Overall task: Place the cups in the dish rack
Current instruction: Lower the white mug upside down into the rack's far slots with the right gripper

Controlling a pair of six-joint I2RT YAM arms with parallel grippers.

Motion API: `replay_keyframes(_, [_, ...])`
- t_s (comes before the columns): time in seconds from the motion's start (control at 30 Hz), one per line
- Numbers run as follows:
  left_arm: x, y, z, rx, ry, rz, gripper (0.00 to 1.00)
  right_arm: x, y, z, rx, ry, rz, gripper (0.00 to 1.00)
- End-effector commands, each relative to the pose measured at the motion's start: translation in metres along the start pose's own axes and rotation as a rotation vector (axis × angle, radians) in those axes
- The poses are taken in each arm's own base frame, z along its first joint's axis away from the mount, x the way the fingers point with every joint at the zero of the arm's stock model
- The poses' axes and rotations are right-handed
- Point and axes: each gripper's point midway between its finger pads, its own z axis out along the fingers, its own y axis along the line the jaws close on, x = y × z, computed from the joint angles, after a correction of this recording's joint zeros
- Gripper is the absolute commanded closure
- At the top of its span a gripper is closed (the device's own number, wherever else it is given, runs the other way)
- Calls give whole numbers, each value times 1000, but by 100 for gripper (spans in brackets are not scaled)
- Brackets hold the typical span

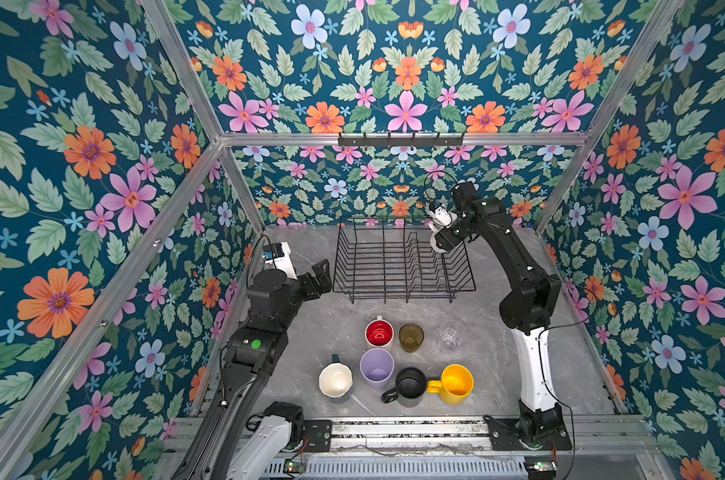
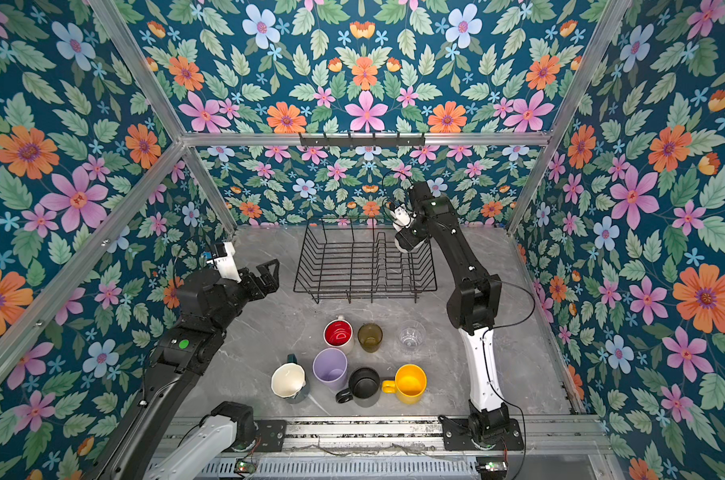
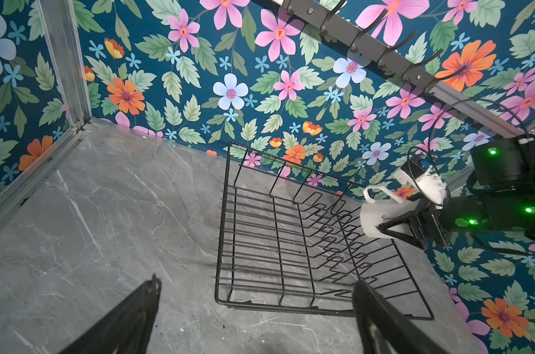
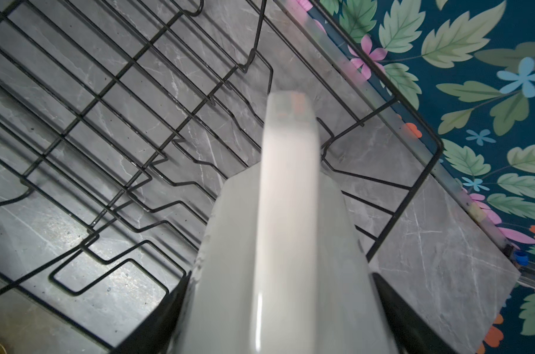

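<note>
**In hand: tall cream ceramic mug (image 3: pixel 379 219) — not yet set down**

Mug tipped on its side with the handle uppermost, clamped across the body by the right gripper (image 3: pixel 395 225). It hangs above the far right corner of the black wire dish rack (image 1: pixel 402 289), over the divider prongs and apparently clear of the wires. The rack is otherwise empty.

The left gripper (image 1: pixel 320 275) has its jaws spread and holds nothing, just beside the rack's left wall.

Seven cups stand upright on the grey marble-look tabletop (image 1: pixel 311 328), in front of the rack:
- white mug with red inside (image 1: pixel 379 332)
- amber glass (image 1: pixel 411 336)
- clear glass (image 1: pixel 451 334)
- lilac tumbler (image 1: pixel 376 368)
- dark-green mug with cream inside (image 1: pixel 335 379)
- black mug (image 1: pixel 410 382)
- yellow mug (image 1: pixel 456 383)

Step in hand: placing. Next move — likely lower the mug between the prongs, seat it steadily, then release.
</note>
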Motion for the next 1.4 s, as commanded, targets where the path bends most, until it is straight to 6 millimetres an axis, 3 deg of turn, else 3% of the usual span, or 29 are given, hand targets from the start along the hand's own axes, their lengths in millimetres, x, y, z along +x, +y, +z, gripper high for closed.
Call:
replay_keyframes(0.0, [0,3,-3,-12,-10,-1,0,-8,-2,0,3,-34,-25,100])
replay_keyframes(0.97, [9,5,0,-14,22,-11,0,4,-5,58,19,28,-42,100])
replay_keyframes(1.3, [14,6,3,-12,34,-19,0,11,1,73,5,48,-28,75])
replay_keyframes(1.37, [15,6,3,-13,37,-19,0,13,5,78,2,62,-32,65])
